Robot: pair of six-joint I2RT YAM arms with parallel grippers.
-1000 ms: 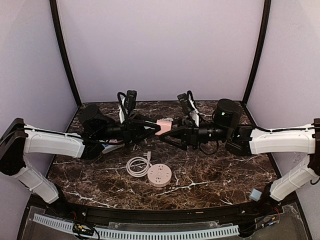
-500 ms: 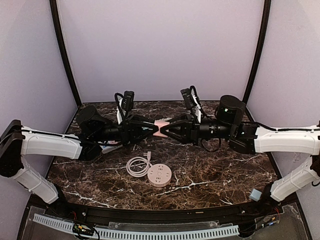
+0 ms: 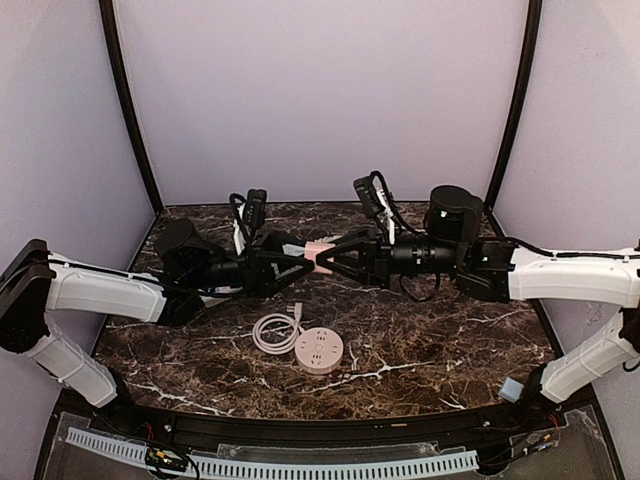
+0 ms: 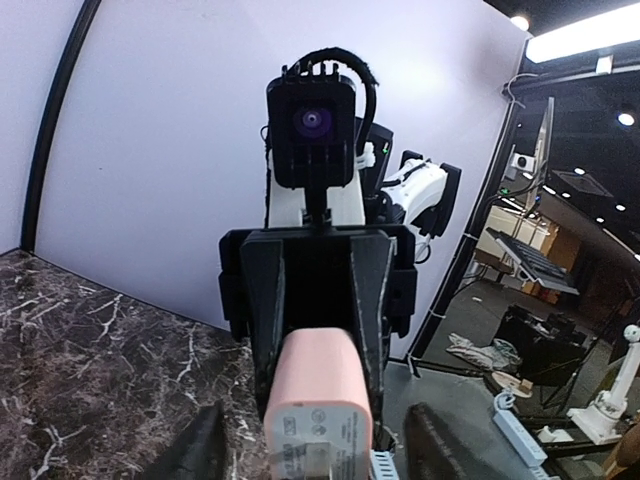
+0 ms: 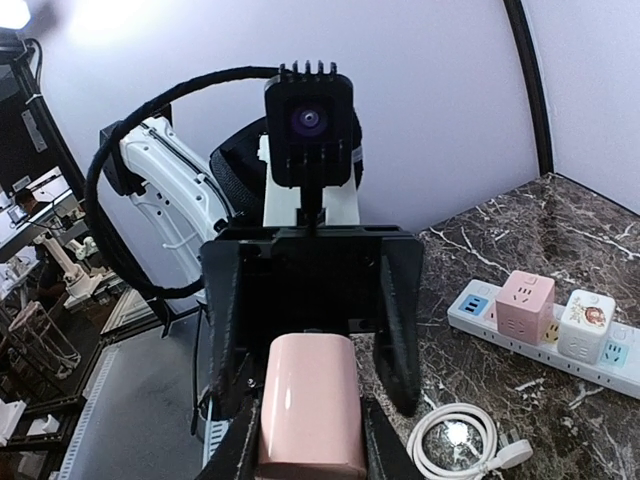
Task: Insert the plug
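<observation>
Nearest me, toward the near edge of the tabletop (image 3: 450,340) at its middle, a round white socket hub (image 3: 319,351) lies flat. It is matte plastic with small slots on top. A white cable (image 3: 273,332) sits in a neat coil against its left side and looks smooth and rubbery. The tabletop is dark and glossy, stone-patterned with white veins.

Farther in, toward the left side, a long white power strip (image 5: 545,340) lies flat. It carries a pink cube (image 5: 525,300) and a white cube (image 5: 590,315), both boxy with rounded corners.

Above the middle of the tabletop, toward the far edge, my two arms meet tip to tip. The pink plug (image 3: 318,251) hangs in the air between them. It is a smooth, rounded block of satin plastic with a printed label on one end. My right gripper (image 3: 330,257) is pinching it, black fingers pressed on two opposite sides. My left gripper (image 3: 298,262) is spread, its fingers (image 4: 205,452) standing apart from the block on either side.

I judge this to be a handover to my right. To do it well I should hold the right pinch firm, since slick plastic can twist. The left arm should draw straight back so no finger brushes the block. I cannot tell which way the prongs face, so that needs checking before I head for a socket.
</observation>
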